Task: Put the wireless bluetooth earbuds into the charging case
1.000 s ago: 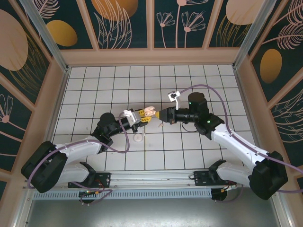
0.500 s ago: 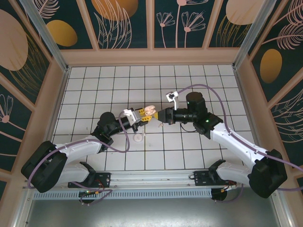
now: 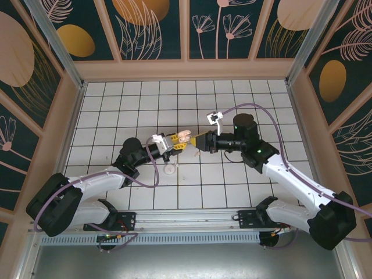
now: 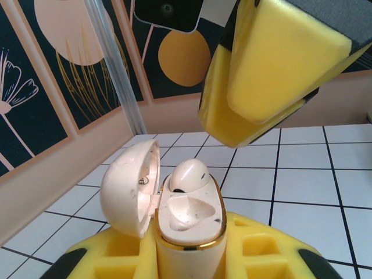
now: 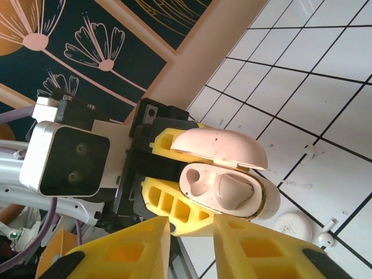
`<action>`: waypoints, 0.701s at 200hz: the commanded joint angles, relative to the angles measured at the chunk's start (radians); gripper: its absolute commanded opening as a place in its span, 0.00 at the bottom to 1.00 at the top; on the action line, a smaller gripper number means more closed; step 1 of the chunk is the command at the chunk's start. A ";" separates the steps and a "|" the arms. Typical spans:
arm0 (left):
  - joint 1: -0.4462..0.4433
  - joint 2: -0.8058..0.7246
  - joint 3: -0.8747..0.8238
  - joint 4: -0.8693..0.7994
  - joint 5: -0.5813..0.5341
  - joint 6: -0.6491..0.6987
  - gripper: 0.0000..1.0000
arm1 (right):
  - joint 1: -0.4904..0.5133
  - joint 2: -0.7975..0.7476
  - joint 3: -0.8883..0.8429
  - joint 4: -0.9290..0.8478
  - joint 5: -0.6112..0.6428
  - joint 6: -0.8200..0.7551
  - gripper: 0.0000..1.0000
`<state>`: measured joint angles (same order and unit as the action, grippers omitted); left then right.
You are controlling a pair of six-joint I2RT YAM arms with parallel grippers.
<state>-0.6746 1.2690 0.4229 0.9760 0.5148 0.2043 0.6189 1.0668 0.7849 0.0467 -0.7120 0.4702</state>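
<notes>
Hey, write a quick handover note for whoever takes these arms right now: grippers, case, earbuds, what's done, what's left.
Left gripper: shut on the charging case, lid open.
Right gripper: jaws slightly apart, empty, close to the case mouth.
Done: one earbud seated.
Left: second socket empty; a small white piece, likely the other earbud, lies on the table. Seat it and close the lid.

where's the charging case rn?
Top view: the charging case is above the middle of the table, lid open, clamped in the left gripper, with the right gripper just to its right. One earbud is seated in it.
</notes>
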 commanded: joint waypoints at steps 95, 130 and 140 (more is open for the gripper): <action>-0.006 0.027 0.018 0.017 -0.112 -0.078 0.13 | -0.065 0.027 0.063 -0.161 0.133 -0.021 0.26; -0.006 0.020 -0.059 0.104 -0.226 -0.117 0.12 | -0.066 0.117 0.136 -0.384 0.286 -0.035 0.28; -0.005 0.028 -0.059 0.103 -0.248 -0.150 0.12 | -0.066 0.154 0.158 -0.436 0.335 -0.004 0.28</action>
<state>-0.6754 1.2877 0.3828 1.0027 0.3557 0.1322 0.5568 1.1503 0.8848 -0.1993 -0.5282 0.4515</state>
